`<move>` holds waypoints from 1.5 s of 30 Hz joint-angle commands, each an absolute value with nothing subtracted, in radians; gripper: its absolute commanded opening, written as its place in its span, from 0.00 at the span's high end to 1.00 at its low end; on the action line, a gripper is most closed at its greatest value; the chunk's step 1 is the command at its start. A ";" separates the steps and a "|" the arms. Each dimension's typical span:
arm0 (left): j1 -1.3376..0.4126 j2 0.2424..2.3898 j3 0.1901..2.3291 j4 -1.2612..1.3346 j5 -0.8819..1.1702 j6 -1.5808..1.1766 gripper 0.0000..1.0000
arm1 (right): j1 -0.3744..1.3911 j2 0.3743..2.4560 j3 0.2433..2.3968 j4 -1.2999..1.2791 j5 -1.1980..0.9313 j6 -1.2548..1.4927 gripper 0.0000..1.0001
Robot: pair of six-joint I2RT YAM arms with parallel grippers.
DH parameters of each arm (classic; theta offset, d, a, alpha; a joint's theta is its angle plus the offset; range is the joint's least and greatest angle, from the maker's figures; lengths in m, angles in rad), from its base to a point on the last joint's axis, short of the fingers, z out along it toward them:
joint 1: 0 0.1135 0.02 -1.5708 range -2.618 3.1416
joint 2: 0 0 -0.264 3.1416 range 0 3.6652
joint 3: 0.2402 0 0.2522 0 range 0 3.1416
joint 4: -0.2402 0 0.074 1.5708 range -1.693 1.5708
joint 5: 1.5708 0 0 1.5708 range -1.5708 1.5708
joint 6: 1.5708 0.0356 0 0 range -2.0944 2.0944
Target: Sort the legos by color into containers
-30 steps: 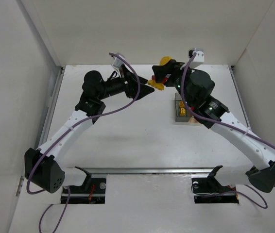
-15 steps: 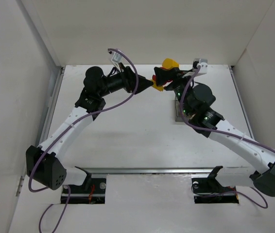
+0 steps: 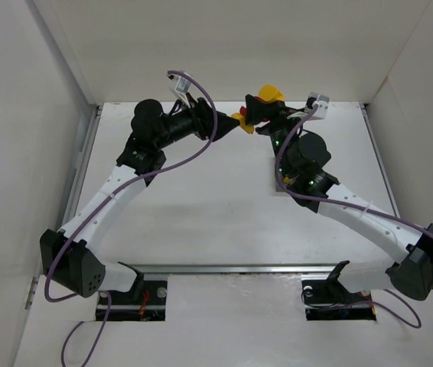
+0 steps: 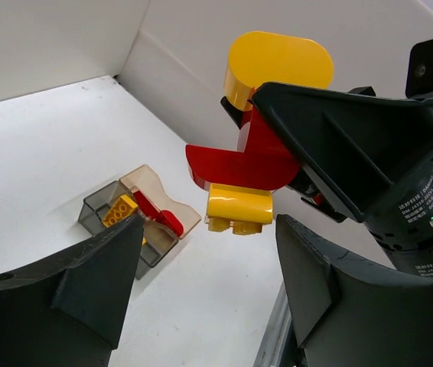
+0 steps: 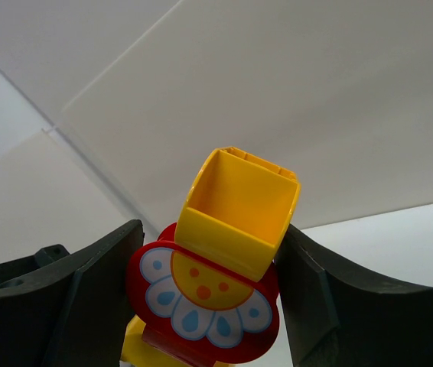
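Right end effector [image 5: 205, 302] is clamped on a lego stack [image 4: 239, 164], yellow over red over yellow, held in the air near the back wall. Left end effector [image 4: 209, 237] stands open, I note, fingers [image 4: 102, 275] flanking the stack's bottom yellow brick [image 4: 237, 208] without touching. On the worktop [image 4: 48, 145], the grey container [image 4: 94, 215] holds a yellow lego [image 4: 119, 210] and the beige container [image 4: 146, 182] red legos [image 4: 157, 214].

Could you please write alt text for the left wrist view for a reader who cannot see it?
The right hand grips a stack of red and yellow legos in mid-air, just beyond the open left hand. Below on the table, the grey container holds a yellow lego and the beige container red legos.
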State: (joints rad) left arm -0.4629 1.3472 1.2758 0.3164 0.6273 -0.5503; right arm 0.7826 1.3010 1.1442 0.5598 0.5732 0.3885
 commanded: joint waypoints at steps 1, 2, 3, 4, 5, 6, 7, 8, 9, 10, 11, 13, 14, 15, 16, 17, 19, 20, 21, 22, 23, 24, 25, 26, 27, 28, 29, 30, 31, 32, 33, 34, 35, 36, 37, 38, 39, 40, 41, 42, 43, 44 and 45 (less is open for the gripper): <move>-0.465 1.342 1.304 0.377 0.629 -0.541 0.34 | 0.787 1.296 1.187 0.653 0.595 0.403 1.00; -0.478 1.342 1.304 0.391 0.629 -0.554 0.32 | 0.787 1.296 1.187 0.653 0.595 0.413 1.00; -0.479 1.353 1.304 0.391 0.629 -0.554 0.31 | 0.787 1.296 1.187 0.653 0.609 0.413 1.00; -0.494 1.353 1.304 0.391 0.629 -0.536 0.30 | 0.787 1.307 1.187 0.653 0.609 0.423 1.00; -0.503 1.353 1.304 0.391 0.620 -0.535 0.30 | 0.787 1.307 1.198 0.653 0.609 0.423 1.00; -0.503 1.353 1.313 0.391 0.620 -0.526 0.30 | 0.787 1.316 1.198 0.653 0.609 0.423 1.00; -0.503 1.362 1.313 0.391 0.611 -0.526 0.31 | 0.787 1.316 1.198 0.653 0.597 0.423 1.00; -0.503 1.362 1.313 0.391 0.601 -0.526 0.33 | 0.796 1.316 1.198 0.653 0.597 0.423 1.00; -0.503 1.362 1.313 0.391 0.592 -0.526 0.35 | 0.796 1.316 1.198 0.653 0.597 0.432 1.00; -0.503 1.362 1.313 0.391 0.592 -0.526 0.35 | 0.796 1.316 1.198 0.653 0.597 0.433 1.00; -0.503 1.371 1.313 0.391 0.592 -0.526 0.35 | 0.796 1.316 1.198 0.653 0.597 0.433 1.00; -0.503 1.371 1.313 0.405 0.592 -0.526 0.37 | 0.796 1.316 1.198 0.653 0.584 0.442 1.00; -0.503 1.371 1.313 0.416 0.592 -0.526 0.38 | 0.796 1.316 1.198 0.653 0.584 0.442 1.00; -0.503 1.371 1.313 0.425 0.592 -0.516 0.41 | 0.796 1.316 1.187 0.653 0.584 0.442 1.00; -0.503 1.371 1.313 0.425 0.592 -0.506 0.44 | 0.796 1.316 1.187 0.653 0.584 0.442 1.00; -0.503 1.371 1.313 0.425 0.601 -0.506 0.47 | 0.796 1.316 1.187 0.653 0.584 0.452 1.00; -0.503 1.371 1.313 0.436 0.601 -0.506 0.53 | 0.796 1.325 1.187 0.653 0.568 0.462 1.00; -0.503 1.371 1.313 0.436 0.601 -0.497 0.55 | 0.796 1.325 1.187 0.653 0.568 0.471 1.00; -0.503 1.371 1.313 0.445 0.601 -0.497 0.55 | 0.796 1.334 1.187 0.653 0.558 0.471 1.00; -0.503 1.371 1.313 0.455 0.601 -0.497 0.55 | 0.805 1.335 1.187 0.653 0.558 0.471 1.00; -0.503 1.371 1.313 0.456 0.601 -0.497 0.53 | 0.805 1.335 1.187 0.653 0.558 0.471 1.00; -0.503 1.371 1.313 0.465 0.617 -0.497 0.49 | 0.805 1.335 1.187 0.653 0.558 0.471 1.00; -0.503 1.371 1.313 0.465 0.630 -0.497 0.46 | 0.814 1.344 1.187 0.653 0.567 0.471 1.00; -0.503 1.371 1.313 0.465 0.630 -0.497 0.43 | 0.815 1.344 1.187 0.653 0.568 0.471 1.00; -0.503 1.371 1.313 0.465 0.630 -0.497 0.43 | 0.815 1.344 1.187 0.653 0.568 0.480 1.00; -0.503 1.371 1.313 0.465 0.641 -0.497 0.46 | 0.815 1.344 1.187 0.643 0.578 0.480 1.00; -0.503 1.371 1.313 0.465 0.641 -0.497 0.49 | 0.815 1.344 1.187 0.643 0.578 0.480 1.00; -0.503 1.371 1.313 0.456 0.641 -0.497 0.53 | 0.815 1.344 1.187 0.643 0.587 0.480 1.00; -0.503 1.371 1.313 0.456 0.641 -0.497 0.58 | 0.815 1.344 1.187 0.643 0.588 0.480 1.00; -0.503 1.371 1.313 0.443 0.641 -0.497 0.66 | 0.815 1.344 1.187 0.643 0.597 0.480 1.00; -0.503 1.362 1.313 0.430 0.641 -0.497 0.69 | 0.815 1.335 1.187 0.643 0.597 0.480 1.00; -0.503 1.362 1.313 0.430 0.641 -0.497 0.69 | 0.815 1.335 1.187 0.643 0.606 0.480 1.00; -0.503 1.362 1.304 0.417 0.641 -0.497 0.69 | 0.815 1.335 1.187 0.643 0.615 0.480 1.00; -0.503 1.362 1.304 0.417 0.641 -0.497 0.69 | 0.815 1.335 1.187 0.643 0.615 0.480 1.00; -0.503 1.362 1.304 0.408 0.641 -0.497 0.71 | 0.815 1.335 1.187 0.643 0.615 0.470 1.00; -0.503 1.362 1.304 0.408 0.641 -0.497 0.74 | 0.815 1.335 1.187 0.643 0.615 0.469 1.00; -0.503 1.362 1.304 0.408 0.641 -0.497 0.79 | 0.815 1.335 1.187 0.643 0.615 0.469 1.00; -0.503 1.362 1.304 0.408 0.641 -0.497 0.92 | 0.815 1.335 1.187 0.643 0.615 0.469 1.00; -0.503 1.362 1.304 0.408 0.641 -0.497 1.00 | 0.815 1.335 1.187 0.634 0.615 0.469 1.00; -0.503 1.362 1.304 0.399 0.629 -0.486 1.00 | 0.815 1.335 1.187 0.624 0.624 0.469 1.00; -0.503 1.362 1.304 0.373 0.629 -0.473 1.00 | 0.815 1.335 1.187 0.615 0.644 0.457 1.00; -0.503 1.362 1.304 0.350 0.629 -0.444 1.00 | 0.815 1.335 1.187 0.601 0.673 0.436 1.00; -0.503 1.353 1.304 0.327 0.629 -0.428 1.00 | 0.815 1.325 1.198 0.572 0.705 0.413 1.00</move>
State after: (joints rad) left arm -0.5026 1.3827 1.2758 0.3550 0.6262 -0.4782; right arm 0.8040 1.3479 1.1522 0.5743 0.6292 0.4587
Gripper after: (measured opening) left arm 0.340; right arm 0.709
